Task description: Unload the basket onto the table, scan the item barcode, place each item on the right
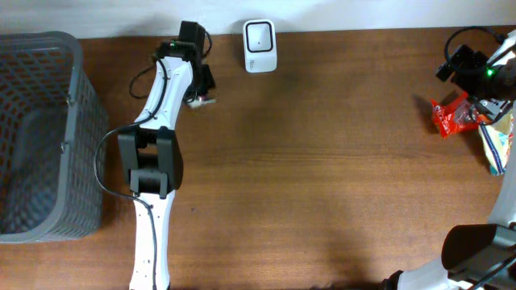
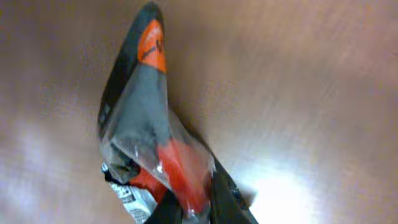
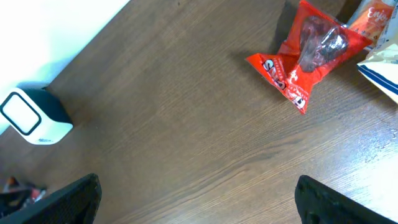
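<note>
Left hand (image 1: pixel 200 95) clenched on dark packet (image 2: pixel 158 155), label (image 2: pixel 127 198) cut off; right hand (image 3: pixel 199 199) released

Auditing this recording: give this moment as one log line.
left fingers: clamped on black-and-orange plastic packet | right fingers: open near red crinkled snack packet | white box-shaped barcode scanner: close to left fingers

A: What colour is the table (image 1: pixel 322 177)?
B: Brown, with wood grain. The basket (image 1: pixel 81 105) is grey mesh.
A: And the scanner (image 1: pixel 260 46)?
B: White, with a black-outlined window.
A: Anything brighter?
B: The pouch (image 2: pixel 155 124) in the left wrist view is black and orange, with clear film over red. The snack bag (image 3: pixel 308 53) is red with white lettering.
</note>
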{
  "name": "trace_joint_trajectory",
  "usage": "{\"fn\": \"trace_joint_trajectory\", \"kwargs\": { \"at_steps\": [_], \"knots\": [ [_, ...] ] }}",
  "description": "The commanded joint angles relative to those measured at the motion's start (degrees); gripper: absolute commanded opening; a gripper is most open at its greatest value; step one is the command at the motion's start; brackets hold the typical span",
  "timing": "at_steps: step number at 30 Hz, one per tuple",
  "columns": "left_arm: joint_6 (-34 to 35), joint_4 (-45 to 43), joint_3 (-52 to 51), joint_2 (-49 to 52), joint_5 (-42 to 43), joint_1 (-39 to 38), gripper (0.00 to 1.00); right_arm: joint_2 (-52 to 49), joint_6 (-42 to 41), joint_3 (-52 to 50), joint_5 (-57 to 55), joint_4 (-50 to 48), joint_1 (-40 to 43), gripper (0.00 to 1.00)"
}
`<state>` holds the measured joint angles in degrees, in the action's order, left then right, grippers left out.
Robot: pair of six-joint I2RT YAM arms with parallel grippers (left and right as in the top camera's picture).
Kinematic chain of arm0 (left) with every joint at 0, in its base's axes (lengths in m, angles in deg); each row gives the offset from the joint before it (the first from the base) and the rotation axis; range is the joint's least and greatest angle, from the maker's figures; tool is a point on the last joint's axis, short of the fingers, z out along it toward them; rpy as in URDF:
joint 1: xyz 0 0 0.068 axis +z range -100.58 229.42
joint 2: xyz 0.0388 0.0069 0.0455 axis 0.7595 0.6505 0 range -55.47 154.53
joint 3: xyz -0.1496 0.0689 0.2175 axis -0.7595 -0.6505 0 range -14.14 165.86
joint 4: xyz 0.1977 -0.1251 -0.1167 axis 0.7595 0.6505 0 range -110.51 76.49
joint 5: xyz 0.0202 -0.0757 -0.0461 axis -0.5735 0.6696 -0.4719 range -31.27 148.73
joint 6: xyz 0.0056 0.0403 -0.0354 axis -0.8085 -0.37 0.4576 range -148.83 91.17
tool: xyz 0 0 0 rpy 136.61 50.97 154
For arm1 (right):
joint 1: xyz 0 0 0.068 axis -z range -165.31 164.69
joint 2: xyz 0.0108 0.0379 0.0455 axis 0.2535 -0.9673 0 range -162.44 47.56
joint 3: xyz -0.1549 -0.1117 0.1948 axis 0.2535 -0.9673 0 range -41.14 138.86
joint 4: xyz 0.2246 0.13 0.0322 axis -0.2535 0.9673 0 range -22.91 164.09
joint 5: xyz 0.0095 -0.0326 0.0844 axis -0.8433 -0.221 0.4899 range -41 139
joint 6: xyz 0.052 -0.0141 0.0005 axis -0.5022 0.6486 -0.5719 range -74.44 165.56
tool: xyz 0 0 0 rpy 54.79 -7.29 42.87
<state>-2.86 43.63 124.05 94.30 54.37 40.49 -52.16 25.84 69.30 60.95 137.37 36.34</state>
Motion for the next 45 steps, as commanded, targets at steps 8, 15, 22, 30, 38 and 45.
{"fn": "trace_joint_trajectory", "kwargs": {
  "at_steps": [8,15,22,30,38,45],
  "knots": [
    [-16.6,17.5,0.8,0.8,25.0,-4.3,0.00,-0.3,-0.5,-0.3,0.3,0.0,-0.3,0.98],
    [-16.7,11.0,2.8,0.5,21.2,-13.0,0.00,-0.3,-0.5,-0.3,0.3,0.0,-0.3,0.98],
    [-16.7,5.7,19.3,0.3,17.9,-12.3,0.00,-0.3,-0.5,-0.3,0.3,0.0,-0.3,0.98],
    [-16.7,-17.6,22.3,1.5,7.5,-12.3,0.02,-0.3,-0.5,-0.3,0.3,0.0,-0.3,0.98],
    [-16.7,-25.7,22.2,5.9,5.9,-12.3,0.06,-0.3,-0.5,-0.3,0.3,0.0,-0.3,0.98],
    [-16.7,-26.0,22.2,7.3,5.2,-12.3,0.06,-0.3,-0.5,-0.3,0.3,0.0,-0.3,0.98]
  ]
}}
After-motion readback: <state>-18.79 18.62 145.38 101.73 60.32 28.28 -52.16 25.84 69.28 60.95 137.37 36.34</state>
